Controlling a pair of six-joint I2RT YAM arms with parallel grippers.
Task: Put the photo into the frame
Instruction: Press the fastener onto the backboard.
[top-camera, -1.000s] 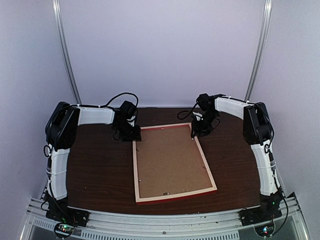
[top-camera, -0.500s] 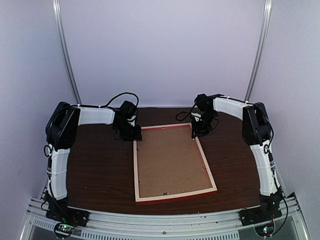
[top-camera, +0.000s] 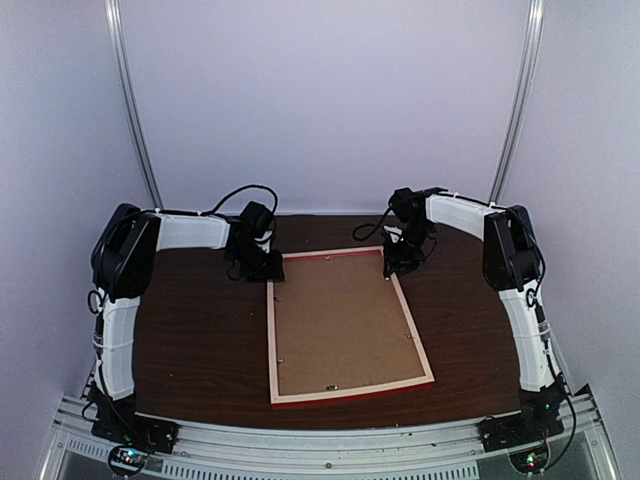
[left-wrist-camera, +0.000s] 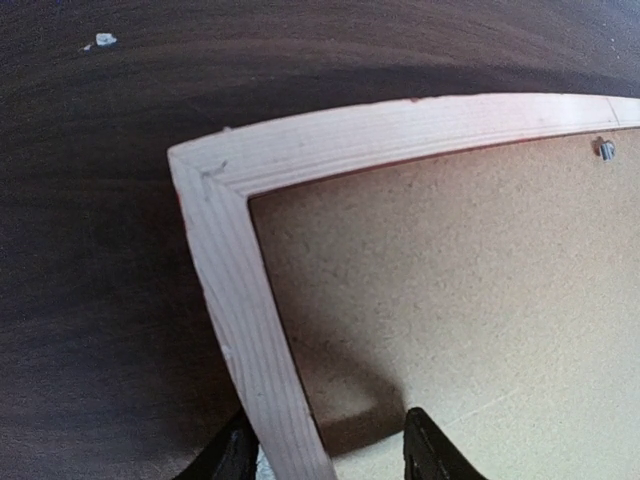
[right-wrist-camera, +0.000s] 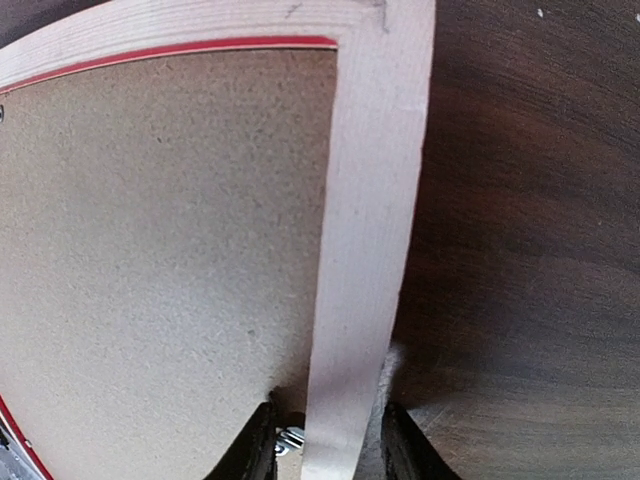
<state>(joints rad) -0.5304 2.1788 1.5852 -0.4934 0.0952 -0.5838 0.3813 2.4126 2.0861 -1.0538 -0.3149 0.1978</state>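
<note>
- One frame (top-camera: 272, 345) is counted, on one table (top-camera: 190, 340).
- One backing board (top-camera: 340, 320) is counted, inside the frame.
- Two arms are counted: the left arm (top-camera: 120, 330) left of the frame, the right arm (top-camera: 525, 330) right of it.
- Two grippers are counted: the left gripper (top-camera: 262, 268) at the frame's far left corner, the right gripper (top-camera: 395, 265) at its far right corner.
- Two upright rails are counted behind the frame: a left rail (top-camera: 133, 110) and a right rail (top-camera: 515, 110).
- About six metal tabs are made out around the board, just inside the frame.
- One white speck (left-wrist-camera: 103, 40) is counted on the table, outside the frame near its far left corner.
</note>
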